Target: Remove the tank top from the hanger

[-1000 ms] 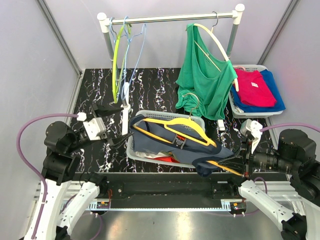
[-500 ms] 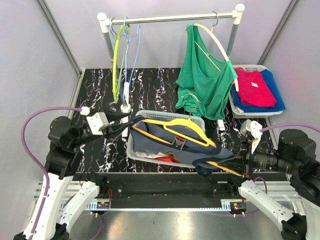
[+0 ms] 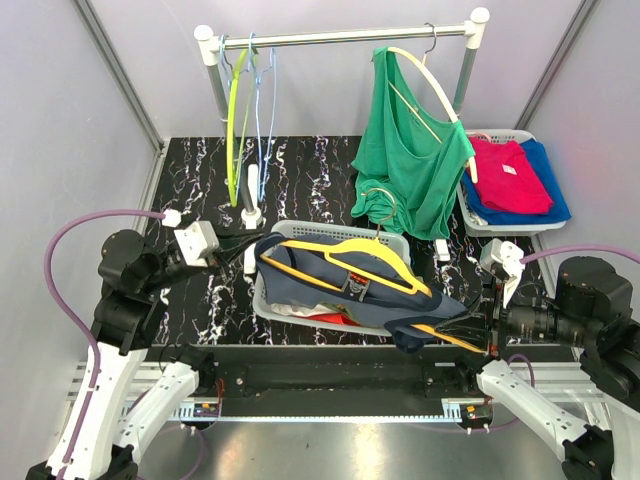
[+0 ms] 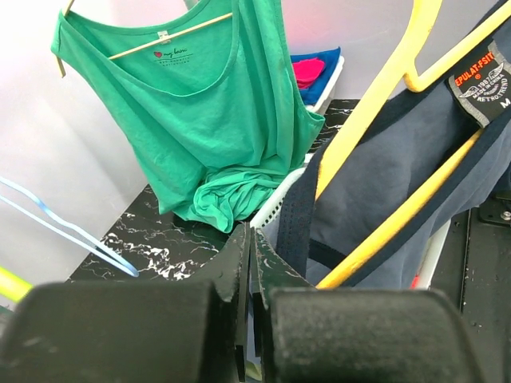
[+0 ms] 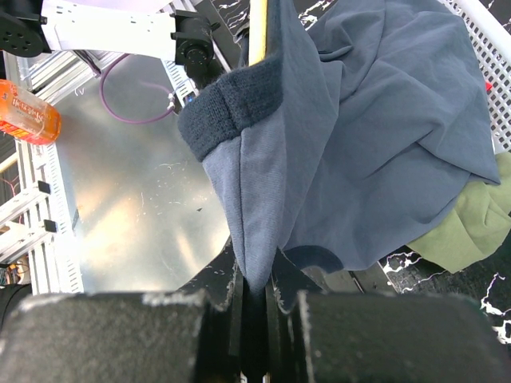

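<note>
A navy tank top [image 3: 340, 300] hangs on a yellow hanger [image 3: 345, 250] above the white basket [image 3: 330, 230]. My right gripper [image 3: 480, 322] is shut on the garment's right shoulder, and in the right wrist view the blue fabric [image 5: 375, 120] is pinched between the jaws [image 5: 255, 275]. My left gripper [image 3: 240, 245] sits just left of the tank top's left shoulder. Its jaws [image 4: 251, 239] are pressed together with nothing visible between them. The navy strap [image 4: 291, 215] and the yellow hanger arm [image 4: 383, 80] lie just to their right.
A green tank top [image 3: 405, 150] hangs on a wooden hanger from the rack rod [image 3: 340, 38]. Several empty hangers [image 3: 240, 110] hang at the rod's left end. A basket [image 3: 500, 135] at the right holds red and blue clothes. Other clothes lie in the white basket.
My left arm swung right toward the tank top's left shoulder and its gripper went from open to shut. The right gripper and the garment stayed put.
</note>
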`<state>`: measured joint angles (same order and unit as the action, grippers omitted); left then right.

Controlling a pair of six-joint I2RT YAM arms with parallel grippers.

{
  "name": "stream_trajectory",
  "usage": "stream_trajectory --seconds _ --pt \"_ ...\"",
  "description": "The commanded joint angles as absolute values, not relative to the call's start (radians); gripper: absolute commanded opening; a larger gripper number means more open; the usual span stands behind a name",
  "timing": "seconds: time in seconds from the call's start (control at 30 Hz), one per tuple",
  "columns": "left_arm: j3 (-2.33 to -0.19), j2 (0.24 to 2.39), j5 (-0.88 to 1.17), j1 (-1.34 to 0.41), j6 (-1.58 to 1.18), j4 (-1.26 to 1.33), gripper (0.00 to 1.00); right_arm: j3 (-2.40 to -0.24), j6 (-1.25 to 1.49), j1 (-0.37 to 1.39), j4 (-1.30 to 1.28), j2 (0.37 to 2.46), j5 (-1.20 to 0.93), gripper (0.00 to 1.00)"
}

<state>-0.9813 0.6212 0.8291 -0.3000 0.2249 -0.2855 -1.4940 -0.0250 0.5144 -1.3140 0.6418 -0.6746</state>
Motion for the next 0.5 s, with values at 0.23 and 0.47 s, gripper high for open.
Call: stream_trajectory --seconds 0.23,0.47 --pt "-1.015 0.621 0.761 -0.301 0.242 -0.233 0.0 -1.526 -0.008 0.515 -1.261 0.638 -0.713 0.0" --pt "-1.015 0.606 0.866 -0.299 0.184 -0.244 0.64 -1.513 -0.008 0.515 -1.266 0.626 -0.706 0.0"
